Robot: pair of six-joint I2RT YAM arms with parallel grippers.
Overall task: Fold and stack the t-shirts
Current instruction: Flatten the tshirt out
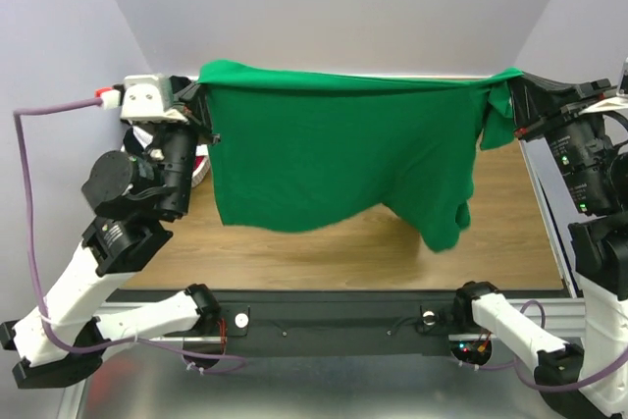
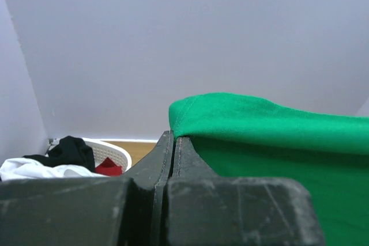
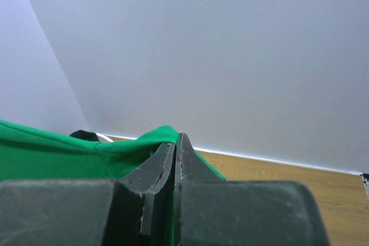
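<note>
Background: plain pale walls, wooden table below.
Cloth: green t-shirt hangs in the air between your arms, top edge taut, hem drooping near the table.
Why: you hold it by two top corners, probably to spread it flat before laying it down to fold.
Left arm: raised, left gripper clenched on the left top edge.
Right arm: raised, right gripper pinched closed on the right corner.
Rest: laundry basket far left holds black shirt, white shirt, red shirt, unfolded.

T-shirt hangs above table; basket left of it, other shirts inside.
</note>
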